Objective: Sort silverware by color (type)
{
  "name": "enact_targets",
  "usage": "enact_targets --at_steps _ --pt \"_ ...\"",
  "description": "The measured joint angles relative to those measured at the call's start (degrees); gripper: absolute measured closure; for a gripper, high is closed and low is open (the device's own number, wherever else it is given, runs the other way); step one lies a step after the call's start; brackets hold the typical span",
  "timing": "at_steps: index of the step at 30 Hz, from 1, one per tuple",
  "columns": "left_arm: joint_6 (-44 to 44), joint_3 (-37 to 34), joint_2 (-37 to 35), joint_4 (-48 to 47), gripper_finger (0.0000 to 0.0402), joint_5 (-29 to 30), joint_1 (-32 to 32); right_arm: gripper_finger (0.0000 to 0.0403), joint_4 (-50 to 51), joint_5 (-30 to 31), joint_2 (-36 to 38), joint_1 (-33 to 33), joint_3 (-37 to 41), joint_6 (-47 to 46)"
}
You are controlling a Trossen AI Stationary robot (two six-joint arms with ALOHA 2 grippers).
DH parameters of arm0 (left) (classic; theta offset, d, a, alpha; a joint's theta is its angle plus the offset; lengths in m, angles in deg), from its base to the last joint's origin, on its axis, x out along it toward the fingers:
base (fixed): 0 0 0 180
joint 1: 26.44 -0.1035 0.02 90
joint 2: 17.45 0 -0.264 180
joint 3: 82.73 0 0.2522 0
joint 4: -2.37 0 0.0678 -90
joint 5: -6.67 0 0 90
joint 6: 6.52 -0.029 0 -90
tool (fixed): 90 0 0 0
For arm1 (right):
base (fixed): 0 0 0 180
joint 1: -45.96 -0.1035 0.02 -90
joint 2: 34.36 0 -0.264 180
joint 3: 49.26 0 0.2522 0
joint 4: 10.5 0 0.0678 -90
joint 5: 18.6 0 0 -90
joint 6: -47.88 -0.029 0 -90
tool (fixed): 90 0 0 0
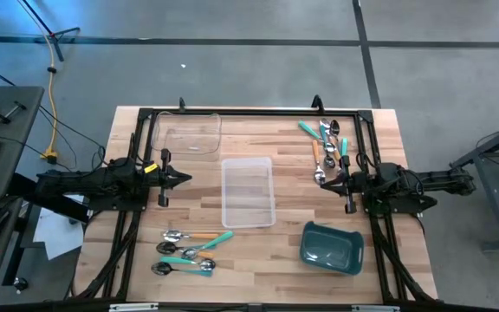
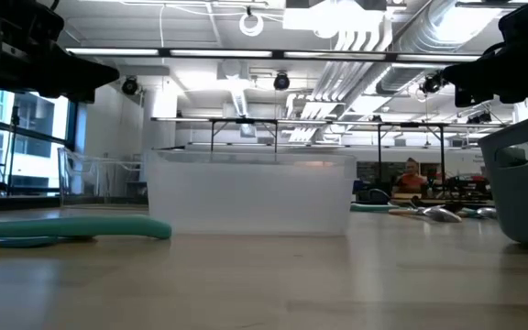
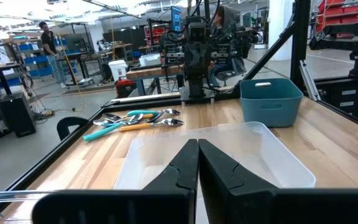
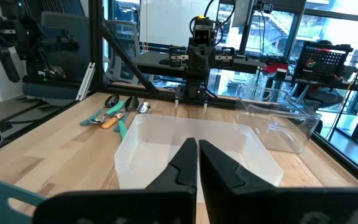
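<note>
Spoons lie in two loose clusters on a wooden table, none of them held. Both arms hover above the table, facing each other across a frosted clear tray that sits between their tips. The left gripper is at the table's left side, fingers pressed together on nothing. The right gripper is at the right side, likewise clenched and empty. One spoon cluster, with orange and teal handles, lies near the front edge, off to one side of the left jaws and well apart from them. The other spoon cluster lies toward the back edge, just beside the right jaws. A second clear tray sits at the back, beyond the left jaws. A teal bin stands near the front, off to the side of the right jaws.
</note>
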Motion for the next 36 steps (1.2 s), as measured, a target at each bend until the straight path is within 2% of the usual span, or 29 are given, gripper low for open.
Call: enact_targets --at_steps 18,23,26,30,36 --pt "0.0 0.0 0.0 0.0 0.0398 0.0 0.0 0.0402 -1.1 -0.1 0.0 0.0 0.0 -0.7" --pt "0.0 0.0 0.0 0.0 0.0398 0.0 0.0 0.0402 -10.1 -1.7 0.0 0.0 0.0 -20.4" --pt "0.0 0.0 0.0 0.0 0.0398 0.0 0.0 0.0402 -15.9 -1.7 0.0 0.0 0.0 -28.1" --pt "0.0 0.0 0.0 0.0 0.0398 0.0 0.0 0.0402 -19.6 -1.7 0.0 0.0 0.0 -30.5" --pt "0.0 0.0 0.0 0.0 0.0398 0.0 0.0 0.0402 -17.2 -0.7 0.0 0.0 0.0 -28.1"
